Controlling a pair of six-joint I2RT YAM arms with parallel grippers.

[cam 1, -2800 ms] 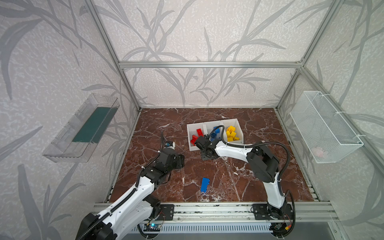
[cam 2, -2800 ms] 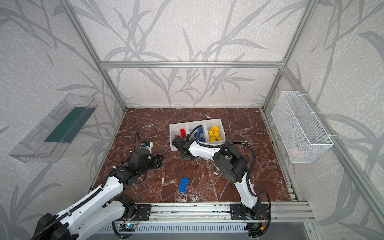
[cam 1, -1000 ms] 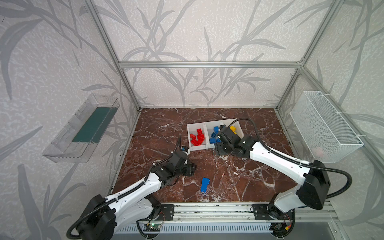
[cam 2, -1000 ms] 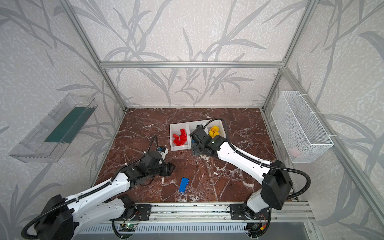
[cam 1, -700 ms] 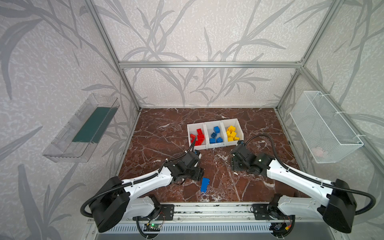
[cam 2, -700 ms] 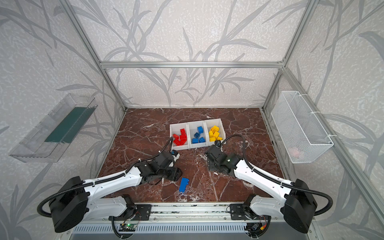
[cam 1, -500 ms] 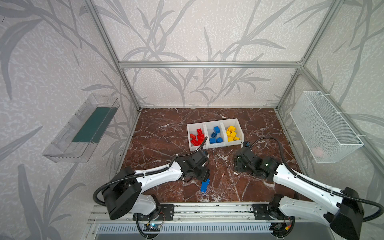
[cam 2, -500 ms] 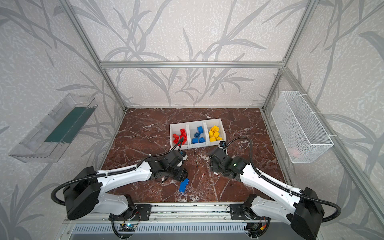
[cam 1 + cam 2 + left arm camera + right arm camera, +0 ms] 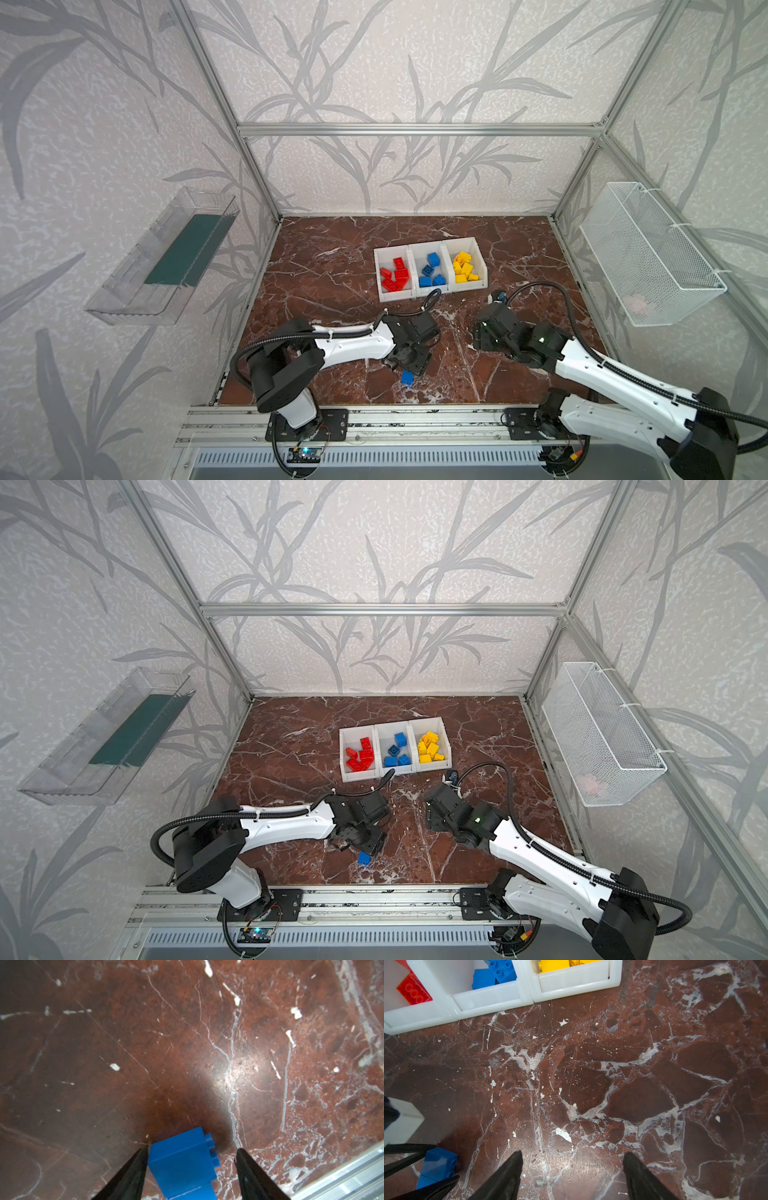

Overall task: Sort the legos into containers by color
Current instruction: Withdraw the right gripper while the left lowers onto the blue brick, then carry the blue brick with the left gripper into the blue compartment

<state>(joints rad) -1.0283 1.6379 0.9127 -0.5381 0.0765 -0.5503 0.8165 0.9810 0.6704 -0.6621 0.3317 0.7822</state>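
- The blue brick point(image 9: 407, 377) lay on its side on the surface point(image 9: 328, 266), close to the front edge and about midway along it, well apart from the bins.
- The left jaws stood partly open astride the brick and held nothing. In the left wrist view one finger point(image 9: 133, 1169) sat against a flat side, while the other point(image 9: 253, 1174) stood clear of the studded side.
- The step in hand looked to be closing on the brick. Done well, that meant centring first so both fingers met it together; otherwise the near finger would likely shove or twist it.
- The studs faced the far finger, so a low, square grip seemed safest.
- The right jaws were wide open and empty over bare surface in front of the bins.
- The middle bin point(image 9: 430, 291), already holding blue pieces, looked the likely target.
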